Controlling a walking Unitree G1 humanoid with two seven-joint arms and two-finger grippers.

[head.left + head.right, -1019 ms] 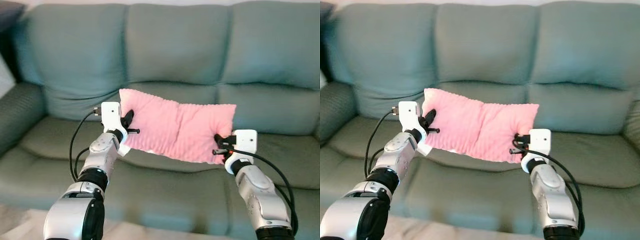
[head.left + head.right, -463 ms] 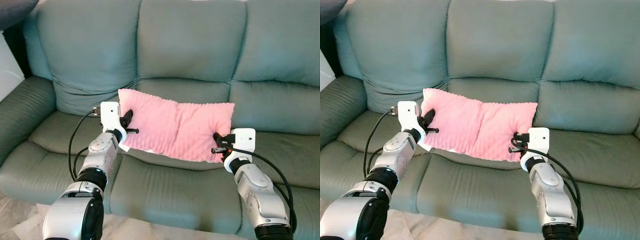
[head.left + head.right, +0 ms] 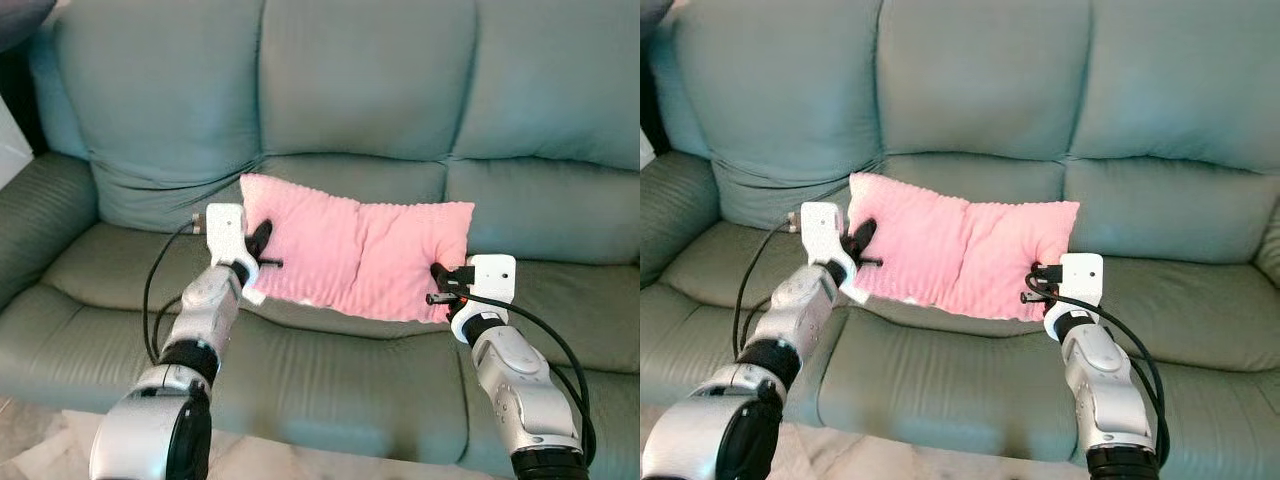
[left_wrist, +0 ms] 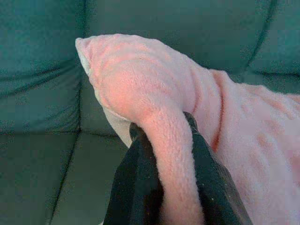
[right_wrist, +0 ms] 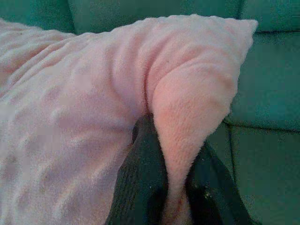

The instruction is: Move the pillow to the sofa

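A pink ribbed pillow (image 3: 355,255) hangs stretched between my two grippers, above the seat of a green three-seat sofa (image 3: 330,380). My left gripper (image 3: 258,240) is shut on the pillow's left edge, and the wrist view shows fabric (image 4: 164,140) pinched between the black fingers (image 4: 136,187). On the pillow's lower right corner my right gripper (image 3: 440,282) is shut, its fingers (image 5: 145,187) squeezing a fold of pillow (image 5: 183,122). The pillow's lower edge sits near the middle seat cushion; I cannot tell whether it touches.
The sofa's backrest cushions (image 3: 350,80) rise behind the pillow. Its left armrest (image 3: 35,225) curves up at the left edge. A strip of pale floor (image 3: 60,440) shows at the lower left, in front of the seat.
The camera view shifted slightly between frames. Both grippers keep their hold on the pillow, which sits a little farther in over the seat.
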